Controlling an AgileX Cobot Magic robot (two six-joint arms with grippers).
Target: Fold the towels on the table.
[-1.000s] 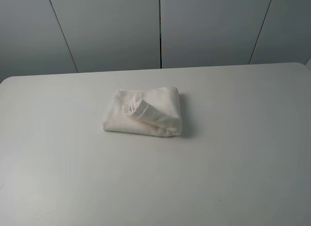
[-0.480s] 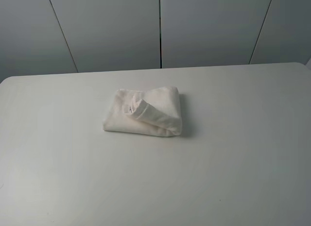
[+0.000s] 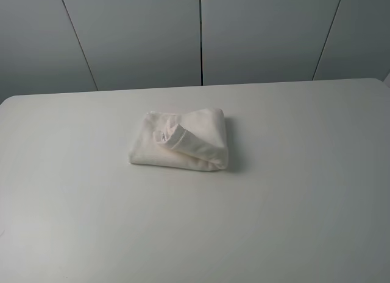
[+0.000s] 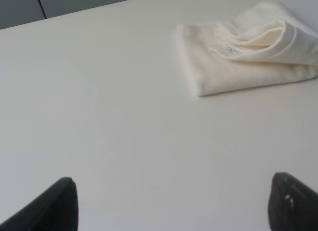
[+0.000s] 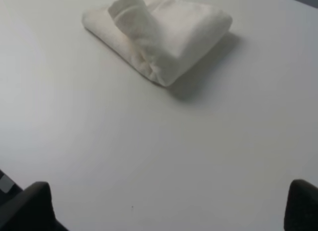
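**Operator:** Report end-effector status, nearest items first.

**Robot:** My left gripper (image 4: 171,203) is released: its two black fingertips (image 4: 54,206) stand far apart at the edges of the left wrist view, with bare tabletop between them and nothing held. My right gripper (image 5: 169,206) is likewise spread wide and empty; its dark fingertips (image 5: 27,206) show only at the corners of the right wrist view. Neither gripper appears in the exterior high view.

**Operator:** Work surface?

**Robot:** The large plain white matte table with rounded corners (image 3: 292,204) fills most of the exterior high view.

**Operator:** Location of the task item?

**Robot:** The white soft terry-cloth towel (image 3: 180,140) lies folded into a compact bundle near the table's centre, offset slightly toward 11 o'clock in the exterior high view. It is well apart from both grippers. One layer curls up loosely on top, and a small white label with dark print (image 3: 161,136) shows on that curl. The label text is too small to read.

**Operator:** Background?

**Robot:** At 12 o'clock, behind the table's far edge, stands a grey panelled wall (image 3: 140,39).
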